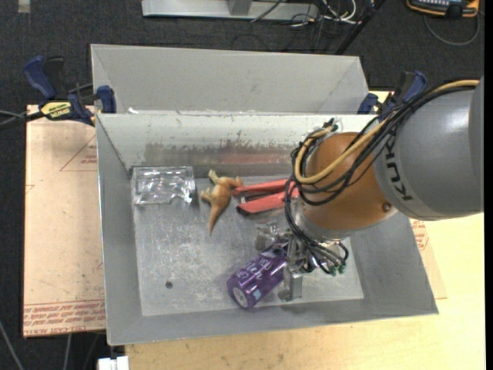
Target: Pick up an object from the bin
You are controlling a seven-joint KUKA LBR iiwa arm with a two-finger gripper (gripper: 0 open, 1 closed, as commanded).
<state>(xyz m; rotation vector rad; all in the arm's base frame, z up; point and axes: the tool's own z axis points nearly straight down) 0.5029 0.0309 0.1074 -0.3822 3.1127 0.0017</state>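
My pincer (290, 274) is down low over the front right of the bin (115, 230) floor, beneath my orange wrist cover (339, 191) and its looped cables (323, 141). Whether it is released or clenched I cannot tell, as the wrist hides most of it from above. Just to its left lies a purple cylinder (256, 280), on its side and slanted, with one round end facing the front left. It is at or against the pincer, but I cannot confirm that it is grasped. Farther back, red-handled pliers (262, 195) lie flat, running left from under the wrist cover. A tan toy dinosaur (217, 199) lies just beside their left end, nearer the middle of the floor. A clear plastic box (163, 185) sits at the back left, close to the back wall and well apart from the pincer.
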